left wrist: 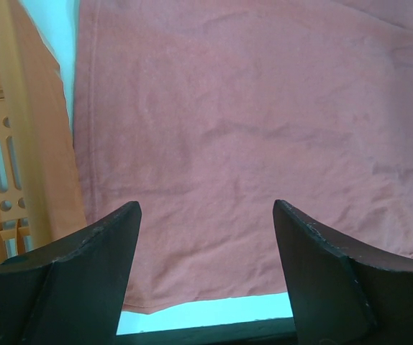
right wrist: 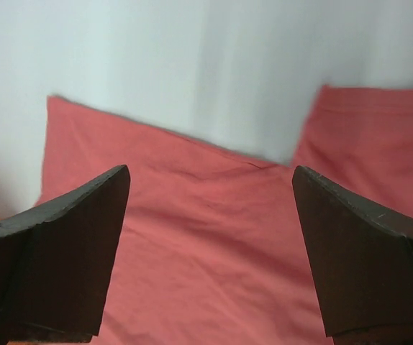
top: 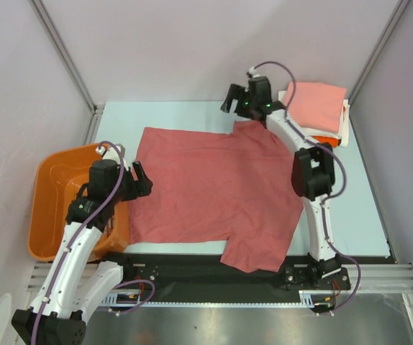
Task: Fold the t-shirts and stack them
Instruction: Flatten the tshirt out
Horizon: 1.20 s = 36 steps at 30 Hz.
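1. overhead, shows a dusty-red t-shirt (top: 214, 194) spread nearly flat across the middle of the pale table (top: 365, 215), one sleeve lapping onto the dark strip (top: 192, 269) at the near edge.
2. finds the left gripper (left wrist: 206, 215) wide open and holding nothing, poised over the shirt's left edge, just beside the orange basket (top: 55, 194).
3. finds the right gripper (right wrist: 210, 180) likewise spread and empty, above the shirt's far edge near the other sleeve.
4. places a stack of folded shirts (top: 314, 104), salmon-pink on top, in the far right corner, close to the red shirt.
5. suggests folding not yet begun.
6. warns of likely trouble: closing on one layer only, or too near the hem, and letting the cloth slip out mid-lift.
7. warns too of uneven pulls from the two sides skewing the fold, and of the left fingers catching the basket's rim.
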Available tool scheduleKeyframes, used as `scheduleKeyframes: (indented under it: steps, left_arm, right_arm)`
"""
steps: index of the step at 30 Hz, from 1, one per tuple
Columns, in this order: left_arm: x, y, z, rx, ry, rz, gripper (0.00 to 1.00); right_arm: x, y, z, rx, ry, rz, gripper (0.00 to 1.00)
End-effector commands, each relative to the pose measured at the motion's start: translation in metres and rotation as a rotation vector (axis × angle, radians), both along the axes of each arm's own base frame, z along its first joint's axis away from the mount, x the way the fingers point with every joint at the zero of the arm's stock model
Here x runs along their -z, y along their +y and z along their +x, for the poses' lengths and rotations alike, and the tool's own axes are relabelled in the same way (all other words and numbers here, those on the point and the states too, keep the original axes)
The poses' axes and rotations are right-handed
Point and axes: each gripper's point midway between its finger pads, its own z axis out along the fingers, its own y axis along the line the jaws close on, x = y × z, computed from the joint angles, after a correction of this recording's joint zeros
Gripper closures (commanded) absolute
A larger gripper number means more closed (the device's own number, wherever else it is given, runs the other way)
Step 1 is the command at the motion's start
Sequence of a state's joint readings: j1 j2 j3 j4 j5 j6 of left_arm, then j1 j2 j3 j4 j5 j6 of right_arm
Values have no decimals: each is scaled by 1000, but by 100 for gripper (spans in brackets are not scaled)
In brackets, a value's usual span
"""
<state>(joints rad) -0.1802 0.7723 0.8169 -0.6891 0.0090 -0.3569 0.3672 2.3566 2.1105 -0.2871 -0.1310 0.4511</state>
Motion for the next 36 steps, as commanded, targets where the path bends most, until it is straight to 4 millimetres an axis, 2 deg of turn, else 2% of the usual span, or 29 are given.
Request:
scheduleKeyframes:
  steps: [1, 2, 3, 4, 5, 6, 7, 8, 9, 10, 11, 12, 13, 14, 15, 18, 19, 21, 22, 25, 27, 30, 31, 35, 36]
  left_arm:
    - [-6, 6, 8, -23, -42, 25, 20]
    - [-6, 6, 7, -23, -44, 25, 19]
    - [-7, 6, 7, -23, -45, 24, 19]
    - [-6, 6, 7, -23, -44, 25, 19]
    - [-5, 6, 7, -25, -38, 26, 19]
    - [-4, 6, 7, -29, -34, 22, 19]
    - [-3, 5, 8, -29, -29, 19, 19]
    - [4, 4, 8, -33, 0, 16, 19]
    - [7, 3, 9, -34, 15, 10, 19]
    - [15, 0, 9, -26, 47, 3, 19]
    - [21, -8, 10, -1, 75, -26, 22]
    - [37, -12, 12, 6, 145, -23, 23]
    - [43, -15, 13, 8, 176, -25, 24]
    - [49, -22, 14, 19, 202, -34, 25]
    - [62, -26, 16, 22, 257, -30, 25]
    - [73, -44, 22, 39, 284, -73, 25]
    - [83, -48, 23, 40, 315, -77, 25]
    - [90, -59, 27, 53, 327, -114, 26]
    - [101, -61, 27, 51, 364, -115, 26]
    - [111, -68, 29, 61, 388, -139, 27]
    - [118, -70, 29, 59, 405, -138, 28]
    - [122, -71, 29, 53, 408, -141, 28]
    - [123, -70, 28, 51, 412, -141, 28]
    - [121, -70, 30, 47, 402, -143, 28]
    - [119, -70, 30, 48, 396, -146, 28]
  right_arm:
    - [-85, -59, -22, 119, -42, -26, 0]
    - [-79, -64, -35, 128, 0, -44, 0]
    - [-91, -69, -61, 131, 30, -56, 0]
    - [-83, -72, -77, 143, 73, -70, 0]
    - [-50, -78, -106, 143, 167, -114, 0]
    - [-64, -88, -129, 175, 156, -139, 0]
    - [-62, -87, -149, 185, 167, -153, 0]
    - [-20, -101, -181, 204, 259, -220, 0]
    - [-14, -105, -196, 213, 275, -222, 0]
    - [-25, -111, -215, 218, 252, -195, 0]
    - [6, -118, -243, 217, 336, -190, 0]
    - [10, -122, -254, 219, 343, -163, 0]
    - [15, -123, -265, 215, 360, -138, 0]
    - [11, -122, -275, 193, 369, -70, 0]
    - [32, -127, -290, 186, 416, -65, 0]
    - [48, -126, -303, 141, 469, 33, 0]
    - [66, -128, -315, 135, 519, 57, 0]
    - [76, -129, -317, 121, 557, 123, 1]
    - [86, -133, -322, 129, 584, 119, 1]
    - [108, -148, -321, 172, 648, 106, 1]
    - [121, -160, -318, 210, 689, 109, 2]
    - [133, -192, -305, 314, 705, 105, 3]
    - [138, -209, -301, 366, 715, 108, 3]
    - [134, -242, -277, 448, 680, 58, 4]
    - [124, -248, -266, 457, 654, 51, 4]
